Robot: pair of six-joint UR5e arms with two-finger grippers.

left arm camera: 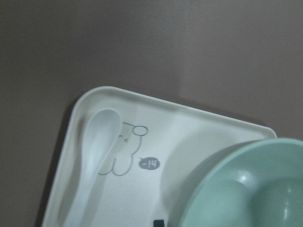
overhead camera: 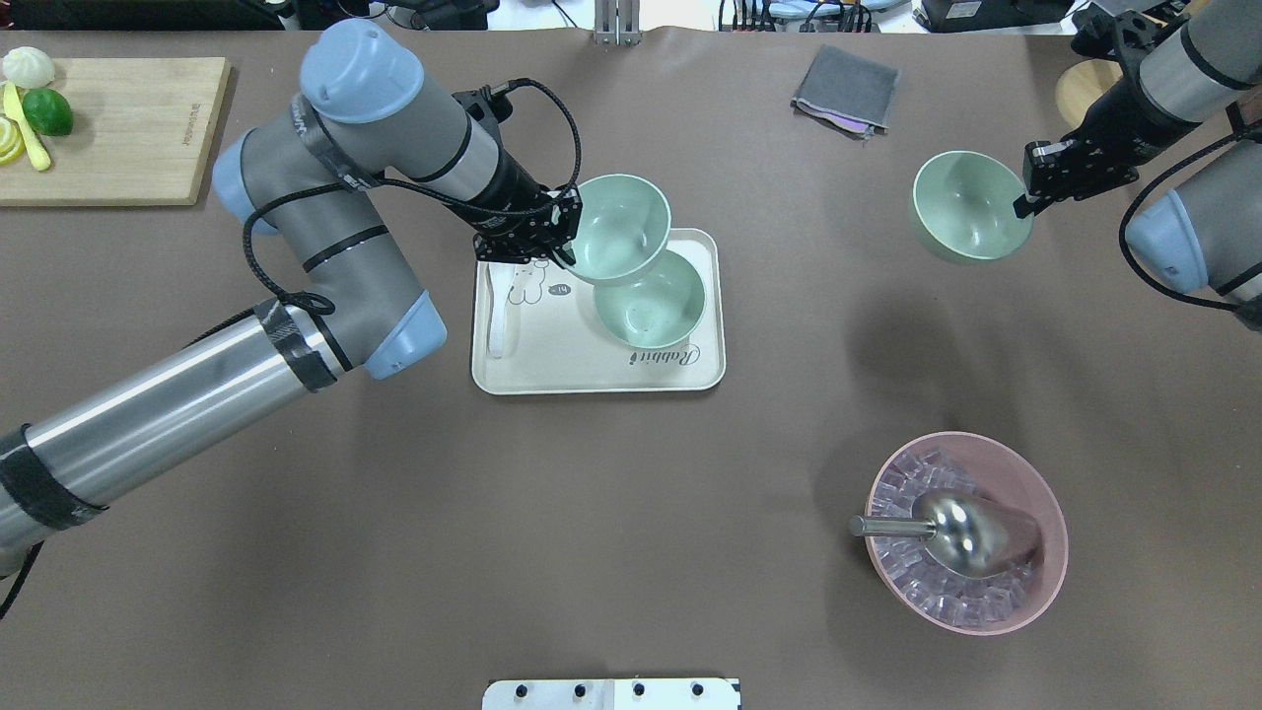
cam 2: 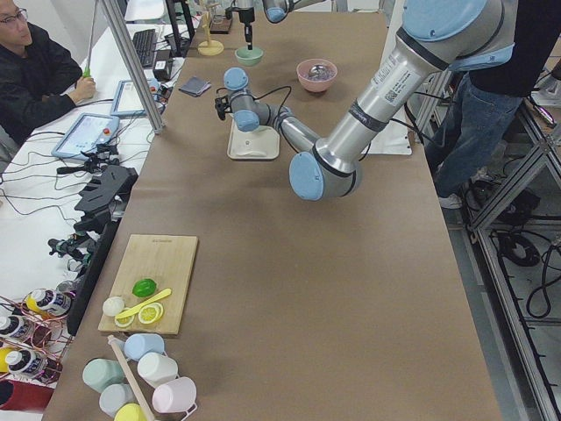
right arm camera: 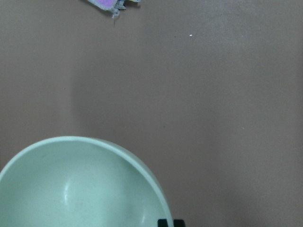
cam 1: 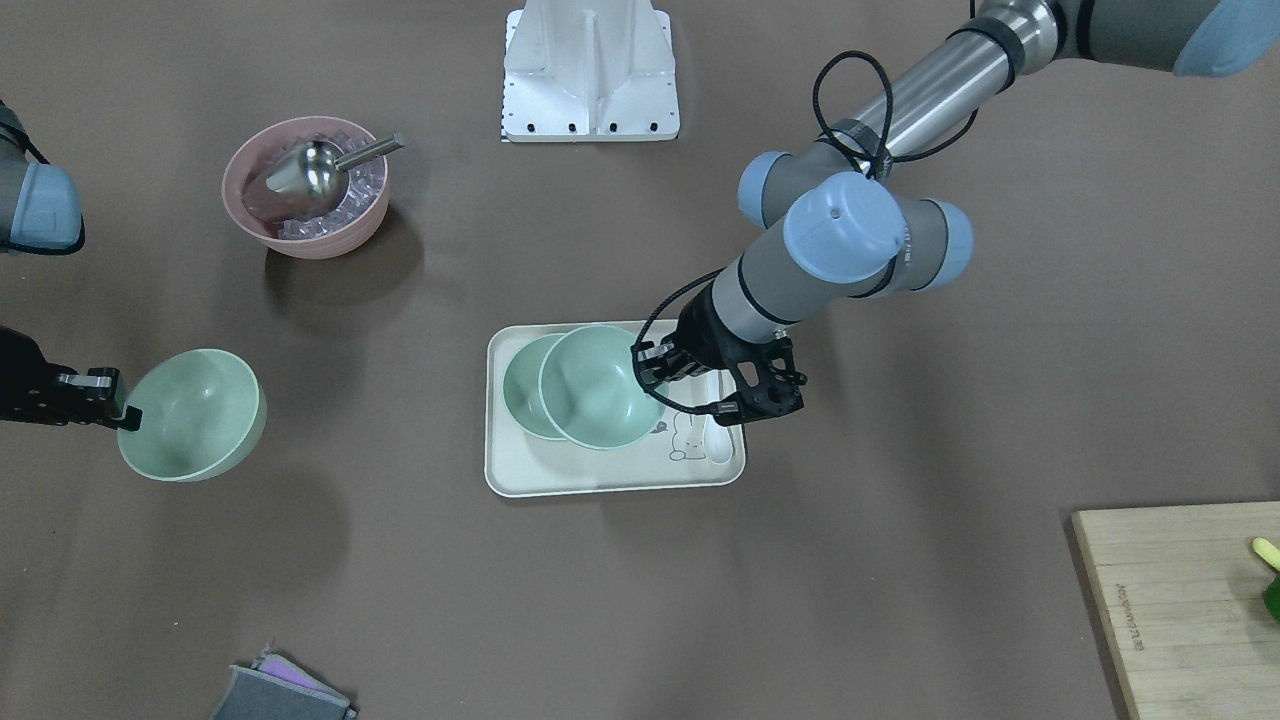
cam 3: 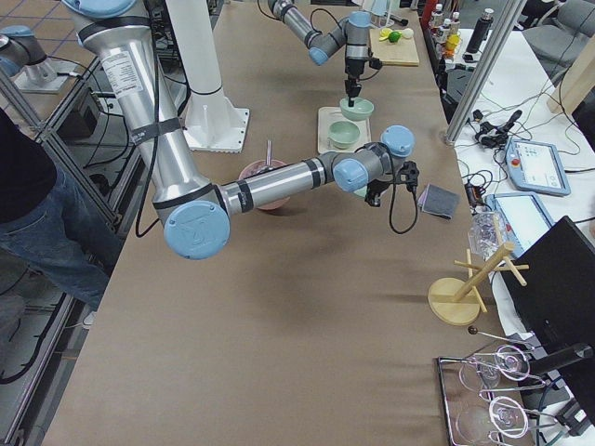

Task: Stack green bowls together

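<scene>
none nested yet: left gripper [overhead camera: 569,254] grips one green bowl [overhead camera: 621,227] over the tray bowl [overhead camera: 656,308]; right gripper [overhead camera: 1020,205] grips the third bowl [overhead camera: 966,207], far right.

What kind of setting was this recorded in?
Probably a robotics lab bench, not a real kitchen: an operator sits beside the table with a control tablet, and kitchen props such as a cutting board are laid out.
</scene>
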